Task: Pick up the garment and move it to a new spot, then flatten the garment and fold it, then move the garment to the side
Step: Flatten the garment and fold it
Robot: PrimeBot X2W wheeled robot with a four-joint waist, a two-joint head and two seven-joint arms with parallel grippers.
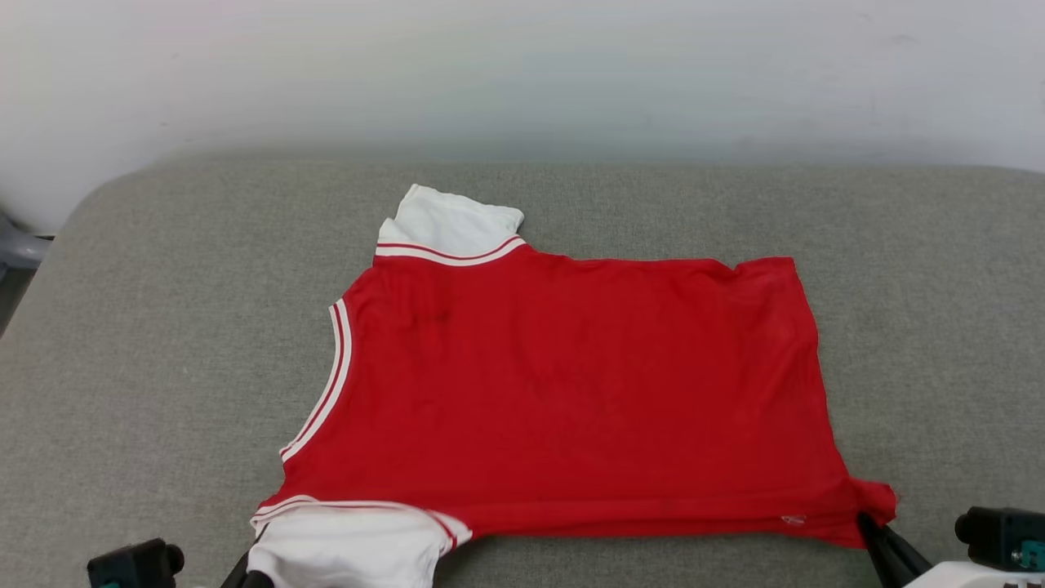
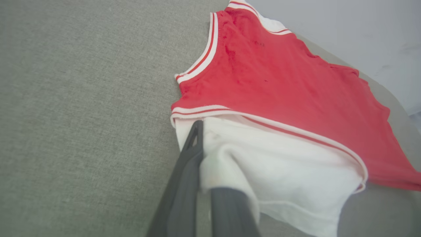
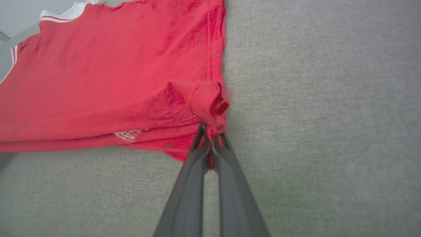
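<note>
The garment (image 1: 571, 384) is a red jersey with white sleeves and striped trim, spread sideways on the grey cushion, neck to the left, hem to the right. My left gripper (image 2: 205, 158) is shut on the near white sleeve (image 2: 279, 171), which drapes over one dark finger. In the head view that sleeve (image 1: 351, 543) bunches at the bottom edge. My right gripper (image 3: 210, 133) is shut on the near hem corner (image 3: 210, 102), which puckers into a small fold. That corner (image 1: 873, 500) lies at the lower right in the head view, the dark fingers (image 1: 886, 547) just below it.
The grey cushion (image 1: 163, 367) stretches wide on both sides of the garment, with a rounded far-left corner. A pale wall (image 1: 522, 73) rises behind its far edge. Dark camera mounts show at the bottom left (image 1: 135, 563) and bottom right (image 1: 1000, 535).
</note>
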